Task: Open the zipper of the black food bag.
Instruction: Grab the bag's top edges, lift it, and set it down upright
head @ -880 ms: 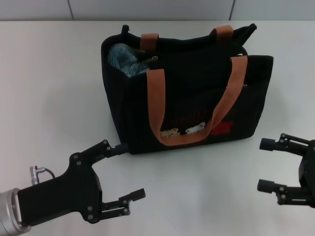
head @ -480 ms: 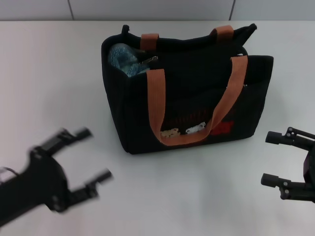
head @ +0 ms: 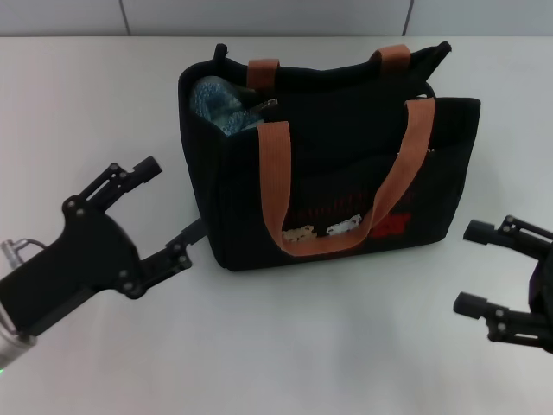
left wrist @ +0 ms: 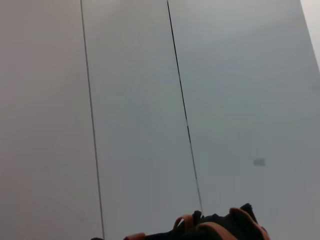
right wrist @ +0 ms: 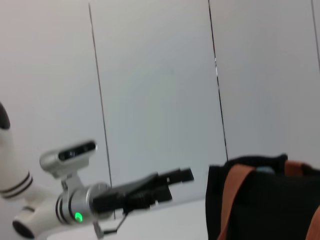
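Black food bag [head: 337, 164], orange-brown handles [head: 275, 177]

Readable text: none in any view.
Black food bag [head: 346, 173] front: a red mark [head: 393, 225] and small white-and-tan bear pictures [head: 324, 231] low on the panel; any lettering there is too small to make out.
Orange-brown straps [head: 275, 173]: plain, no print visible.
Left gripper [head: 164, 212] housing: black, no label or number legible.
Right gripper [head: 479, 268] housing: black, no label or number legible.
Left arm in the right wrist view: a green light [right wrist: 78, 217] glows on its wrist, with no characters beside it.
Bench [head: 346, 346]: no markings or signs.
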Controlling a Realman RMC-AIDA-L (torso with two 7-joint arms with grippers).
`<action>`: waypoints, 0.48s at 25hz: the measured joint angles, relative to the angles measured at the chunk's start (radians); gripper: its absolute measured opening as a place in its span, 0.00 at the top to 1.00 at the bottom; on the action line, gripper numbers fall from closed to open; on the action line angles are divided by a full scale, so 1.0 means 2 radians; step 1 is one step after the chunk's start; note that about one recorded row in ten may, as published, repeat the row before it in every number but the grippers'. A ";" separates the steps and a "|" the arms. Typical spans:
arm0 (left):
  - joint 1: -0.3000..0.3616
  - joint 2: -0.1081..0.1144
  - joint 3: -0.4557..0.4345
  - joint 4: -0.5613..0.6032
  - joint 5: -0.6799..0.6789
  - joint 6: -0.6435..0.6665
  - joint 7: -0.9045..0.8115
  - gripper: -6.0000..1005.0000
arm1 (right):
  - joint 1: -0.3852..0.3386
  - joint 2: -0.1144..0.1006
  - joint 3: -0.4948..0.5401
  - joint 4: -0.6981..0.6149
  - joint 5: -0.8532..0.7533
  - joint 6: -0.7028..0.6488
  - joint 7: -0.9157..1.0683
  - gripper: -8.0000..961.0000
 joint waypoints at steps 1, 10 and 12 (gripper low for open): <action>-0.001 0.000 -0.001 -0.009 0.000 -0.005 0.005 0.20 | -0.001 -0.003 0.005 0.007 0.011 -0.003 0.000 0.14; -0.050 -0.001 -0.021 -0.095 -0.005 -0.114 0.067 0.21 | -0.005 -0.018 0.026 0.030 0.024 -0.009 0.007 0.14; -0.057 -0.001 -0.023 -0.103 -0.006 -0.131 0.067 0.21 | -0.007 -0.025 0.032 0.040 0.027 -0.010 0.007 0.14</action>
